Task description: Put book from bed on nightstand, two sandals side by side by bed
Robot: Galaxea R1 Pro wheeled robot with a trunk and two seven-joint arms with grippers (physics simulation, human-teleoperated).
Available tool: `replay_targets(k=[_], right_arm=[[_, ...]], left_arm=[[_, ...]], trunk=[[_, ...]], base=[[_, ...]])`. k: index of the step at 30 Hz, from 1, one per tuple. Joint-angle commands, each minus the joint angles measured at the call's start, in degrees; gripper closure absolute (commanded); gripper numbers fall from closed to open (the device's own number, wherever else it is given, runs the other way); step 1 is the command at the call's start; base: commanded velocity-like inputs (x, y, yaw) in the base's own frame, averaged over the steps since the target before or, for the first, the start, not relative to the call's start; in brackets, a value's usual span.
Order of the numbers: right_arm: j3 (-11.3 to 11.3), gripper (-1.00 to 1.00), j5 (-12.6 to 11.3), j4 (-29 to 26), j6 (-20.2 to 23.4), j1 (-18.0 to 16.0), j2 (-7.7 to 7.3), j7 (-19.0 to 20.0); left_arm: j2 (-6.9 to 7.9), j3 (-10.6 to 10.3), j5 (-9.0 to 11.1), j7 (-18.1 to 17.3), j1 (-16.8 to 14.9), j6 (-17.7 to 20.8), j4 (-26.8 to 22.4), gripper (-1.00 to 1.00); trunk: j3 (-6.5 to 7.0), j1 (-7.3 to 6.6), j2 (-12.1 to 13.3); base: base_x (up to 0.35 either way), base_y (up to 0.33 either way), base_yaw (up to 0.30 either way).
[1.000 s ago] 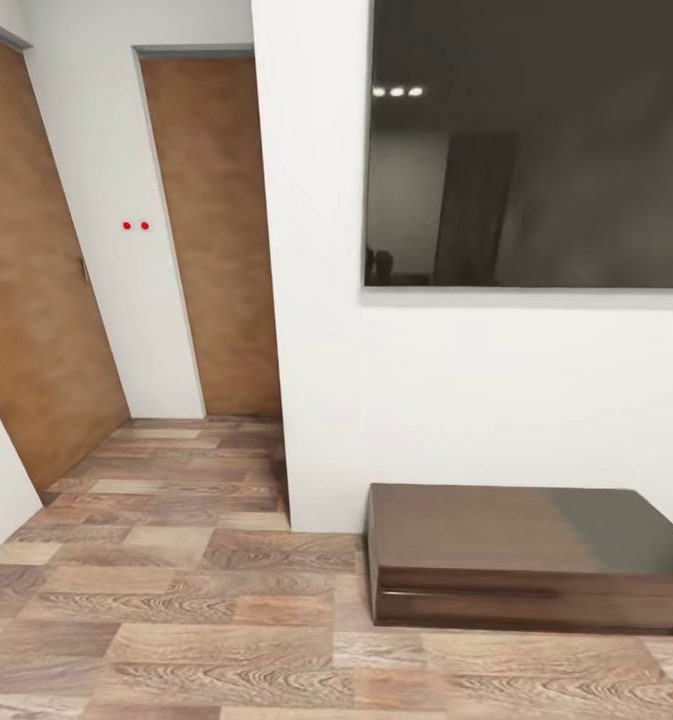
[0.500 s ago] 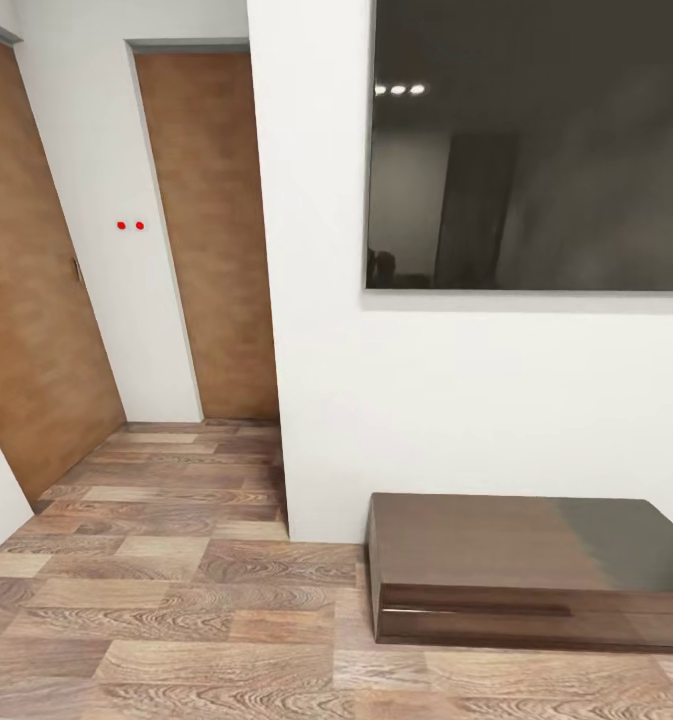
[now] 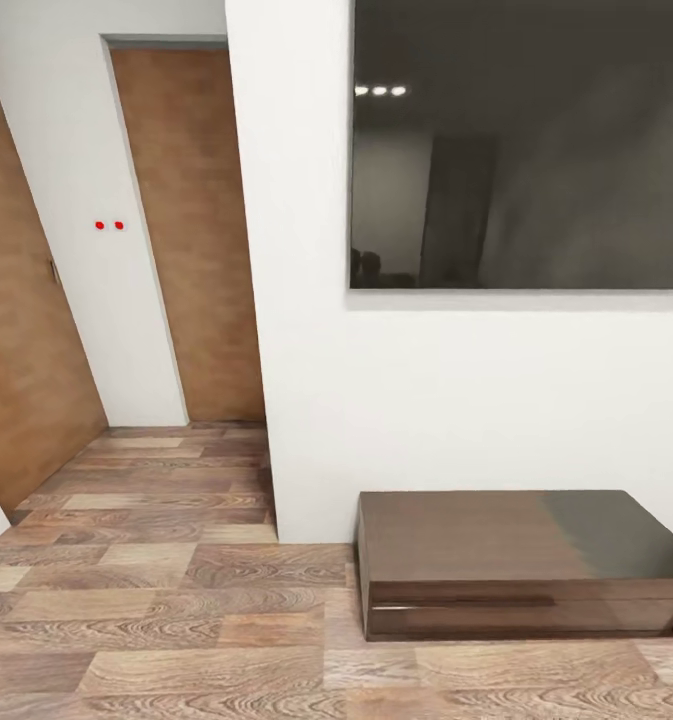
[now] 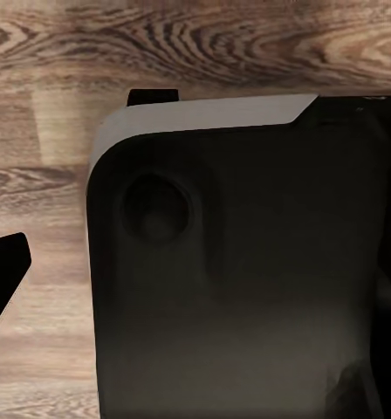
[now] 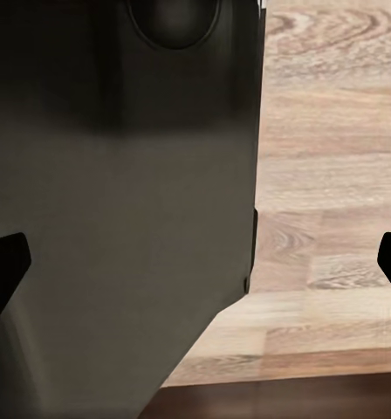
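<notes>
The book, the bed, the nightstand and the two sandals are out of view. The head view looks at a white wall with a hallway to its left. In the right wrist view my right gripper (image 5: 195, 262) is open, its two dark fingertips (image 5: 5, 262) far apart, with the robot's dark body and wood floor beyond and nothing between them. In the left wrist view my left gripper (image 4: 195, 279) hangs over the robot's dark body and the plank floor. One fingertip (image 4: 5, 271) sits wide at the picture's edge, so the gripper looks open and empty.
A long low dark TV bench (image 3: 521, 560) stands against the white wall, under a large black wall screen (image 3: 524, 145). A wall corner (image 3: 261, 400) juts out left of it. Two brown doors (image 3: 191, 230) (image 3: 16, 340) close the hallway. Wood-plank floor (image 3: 176, 620) lies in front.
The whole head view has shifted: the doors, wall corner and bench sit a little further left, so the camera has moved. Nothing in the scene itself has changed.
</notes>
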Motion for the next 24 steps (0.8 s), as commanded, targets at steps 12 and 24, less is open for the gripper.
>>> replay_targets(k=[12, 24], right_arm=[[-0.1, -1.0, 0.0, -0.1, 0.2, 0.0, 0.01, -0.1], [-0.1, -1.0, 0.0, -0.1, 0.1, 0.0, 0.02, -0.2]], left_arm=[[-0.01, 0.0, 0.0, 0.0, 0.0, 0.1, 0.0, -1.0], [0.0, 0.0, -0.1, -0.1, 0.0, 0.1, -0.1, -1.0]], trunk=[[-0.04, 0.0, 0.0], [-0.04, 0.0, 0.0]], base=[[0.006, 0.0, -0.283], [0.29, 0.0, -0.145]])
